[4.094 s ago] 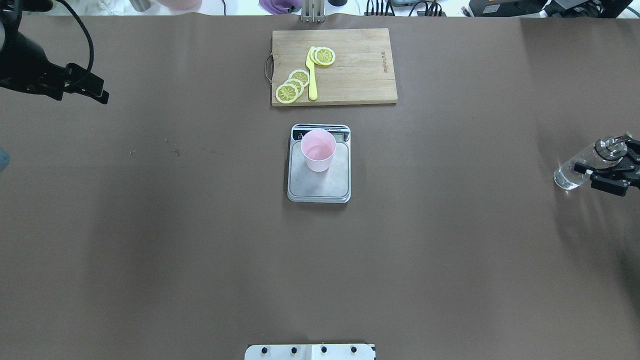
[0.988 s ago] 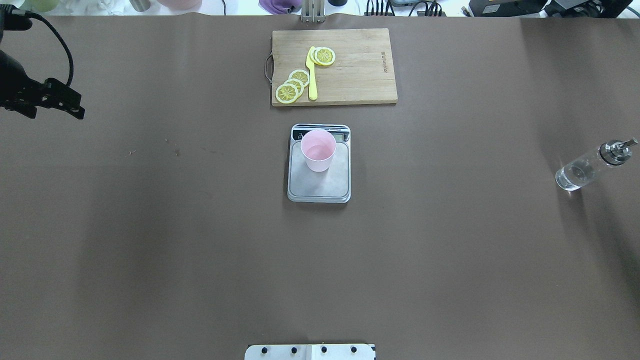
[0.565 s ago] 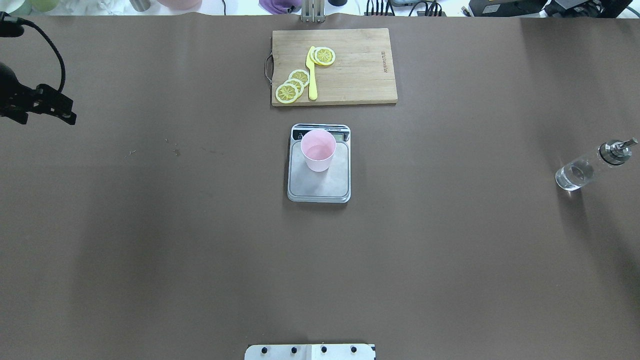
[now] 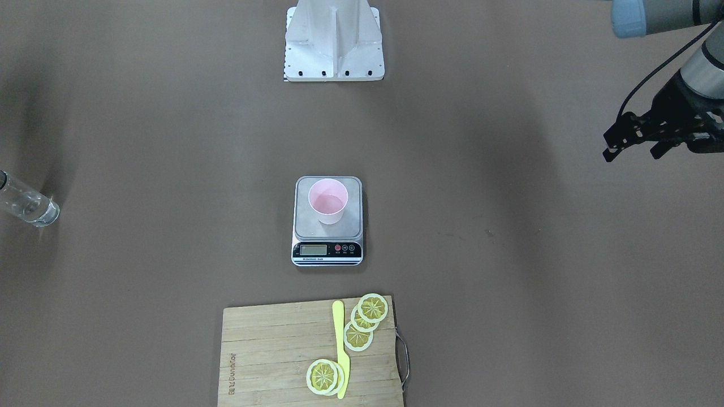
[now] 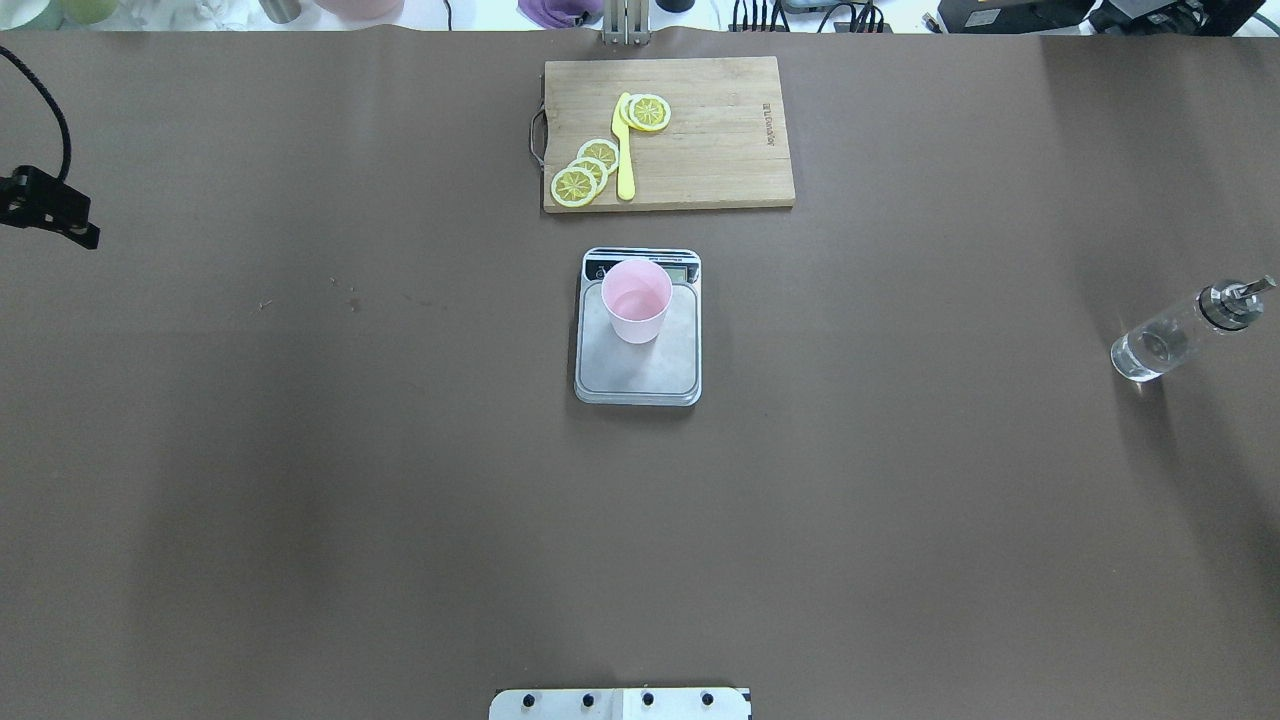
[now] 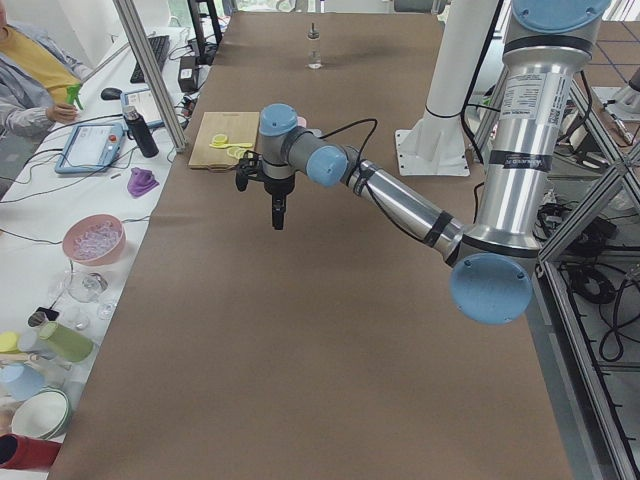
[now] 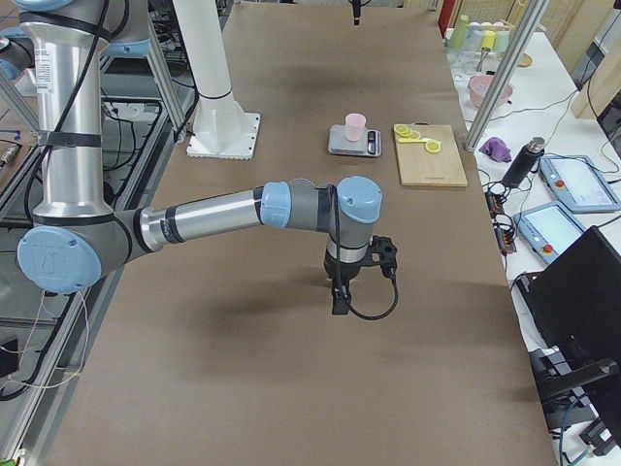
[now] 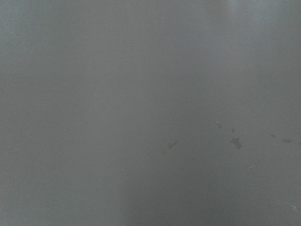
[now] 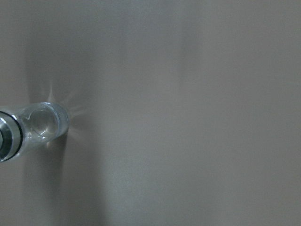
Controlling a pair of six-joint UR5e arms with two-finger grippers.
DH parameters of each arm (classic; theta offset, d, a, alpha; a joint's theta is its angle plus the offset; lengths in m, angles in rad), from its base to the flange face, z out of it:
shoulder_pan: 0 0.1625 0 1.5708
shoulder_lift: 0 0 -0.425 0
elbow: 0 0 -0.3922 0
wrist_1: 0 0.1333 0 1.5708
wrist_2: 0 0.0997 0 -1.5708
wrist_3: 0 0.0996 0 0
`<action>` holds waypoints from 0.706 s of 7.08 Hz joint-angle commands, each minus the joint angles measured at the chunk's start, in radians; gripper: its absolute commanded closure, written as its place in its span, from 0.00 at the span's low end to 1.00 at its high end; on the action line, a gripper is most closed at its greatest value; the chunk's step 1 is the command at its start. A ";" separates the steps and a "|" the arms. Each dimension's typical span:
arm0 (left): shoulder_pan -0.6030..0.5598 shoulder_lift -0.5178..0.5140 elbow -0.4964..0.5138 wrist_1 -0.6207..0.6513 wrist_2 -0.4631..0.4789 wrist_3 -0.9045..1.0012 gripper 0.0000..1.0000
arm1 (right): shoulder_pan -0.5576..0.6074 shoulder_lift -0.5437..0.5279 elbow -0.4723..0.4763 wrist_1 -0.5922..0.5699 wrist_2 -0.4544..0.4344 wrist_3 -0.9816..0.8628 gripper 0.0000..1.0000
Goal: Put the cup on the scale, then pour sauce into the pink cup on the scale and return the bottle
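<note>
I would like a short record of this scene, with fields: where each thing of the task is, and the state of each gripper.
cup: upright on the scale, toward its display end
scale: middle of the table, before the cutting board
bottle: upright on the table at the robot's right, nothing holds it
left gripper: over bare table, far left, jaws apart, empty
right gripper: above the table, not on the bottle; open or shut cannot be told
cutting board: carries lemon slices and a yellow knife

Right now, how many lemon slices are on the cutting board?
5 lemon slices on the cutting board: three overlapping in a row on one side of the yellow knife, two stacked on its other side. Overlaps could hide more.
</note>
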 commanded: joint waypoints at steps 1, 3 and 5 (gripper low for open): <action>-0.136 0.013 0.111 0.012 -0.040 0.321 0.02 | 0.004 -0.008 0.010 0.004 0.035 0.003 0.00; -0.262 0.031 0.219 0.003 -0.044 0.606 0.02 | 0.012 -0.011 0.027 0.002 0.075 0.001 0.00; -0.373 0.090 0.279 -0.009 -0.136 0.838 0.02 | 0.029 -0.055 0.031 0.005 0.101 -0.011 0.00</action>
